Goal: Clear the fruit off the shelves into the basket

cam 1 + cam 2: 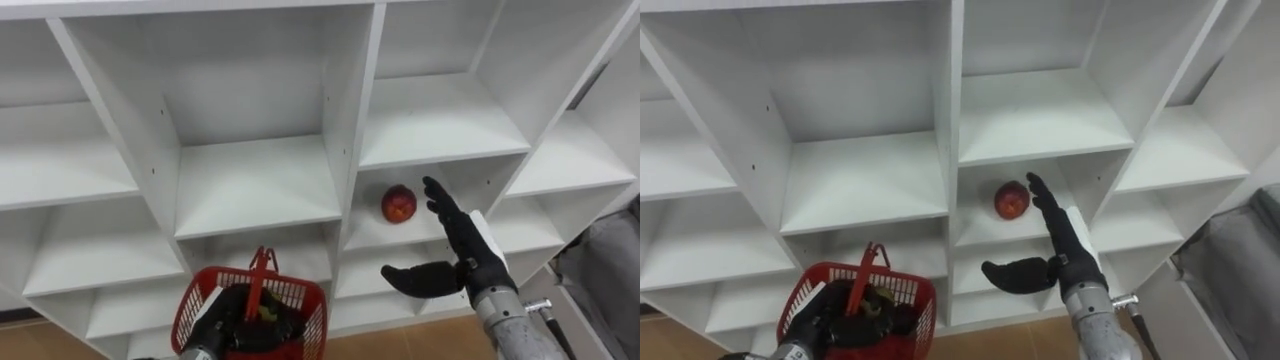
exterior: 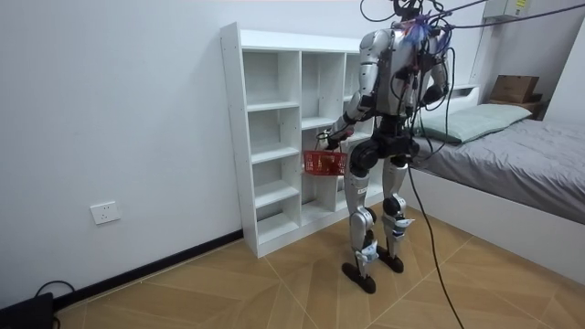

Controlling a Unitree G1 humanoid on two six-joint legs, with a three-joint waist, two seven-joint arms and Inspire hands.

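Right hand is wide open and empty. The apple sits just up-left of its fingertips, further in. Left hand is curled round the basket handle.

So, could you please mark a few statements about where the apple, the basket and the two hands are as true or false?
1. An apple lies on a shelf of the white closet. True.
2. The right hand is closed round the apple. False: its fingers are straight and it is just to the right of the apple, not gripping it.
3. The left hand holds the red basket by its handle. True.
4. The red basket stands on the floor. False: in the room view it hangs from the left hand in front of the closet, well off the floor.
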